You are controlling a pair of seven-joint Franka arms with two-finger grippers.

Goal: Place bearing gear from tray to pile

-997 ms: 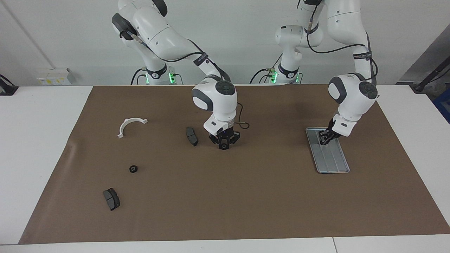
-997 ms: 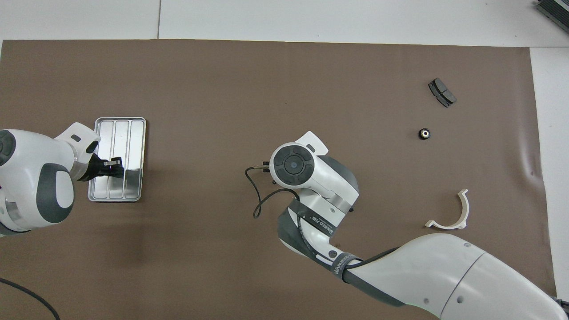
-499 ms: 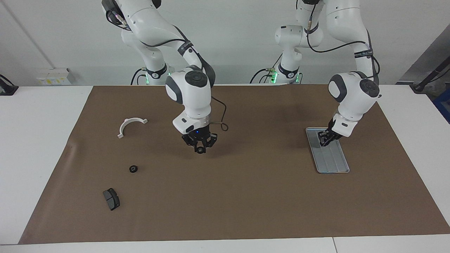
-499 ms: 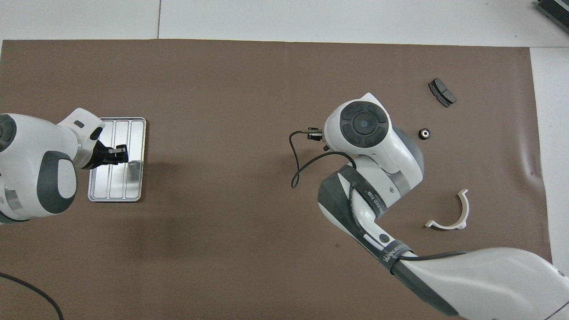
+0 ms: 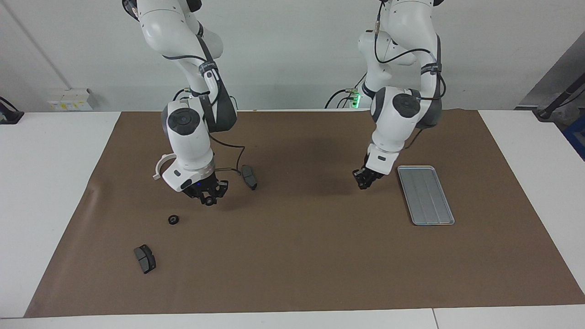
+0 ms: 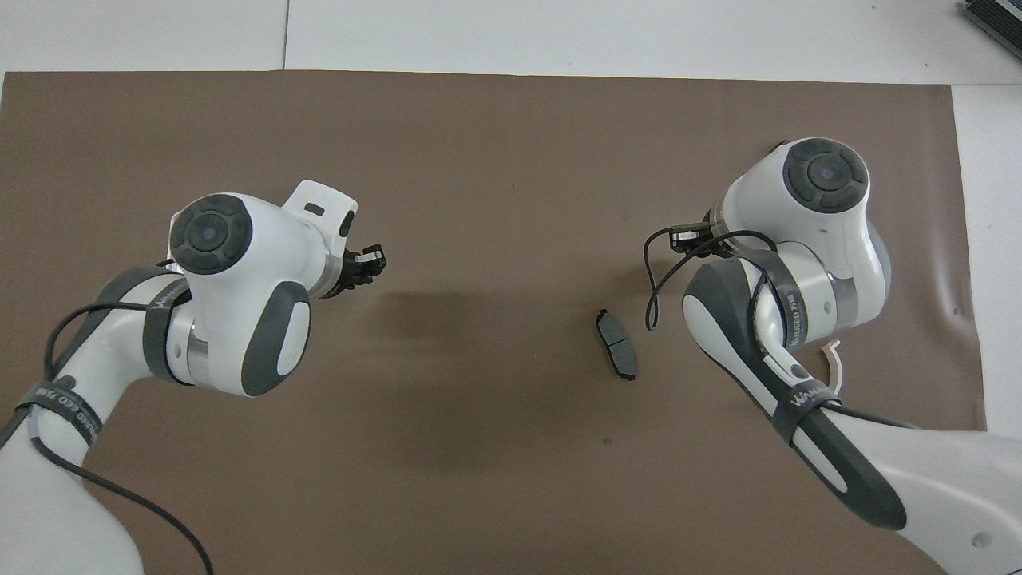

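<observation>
the right gripper (image 5: 209, 200) hung above the brown mat (image 5: 297, 256), clamped on a small black gear piece (image 5: 209, 201), just nearer the robots than the lone gear (image 5: 172, 220) of the pile. the left gripper (image 5: 364, 184) hung over the mat beside the tray (image 5: 426, 195), fingertips apart, holding a small black piece. a dark pad (image 5: 249, 177) lay between the arms.

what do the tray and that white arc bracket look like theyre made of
The tray looks like brushed silver-grey metal: dull sheen, pressed lengthwise grooves, raised rim. The white arc bracket looks like matte plastic, evenly white with no shine, though painted metal cannot be ruled out.
</observation>
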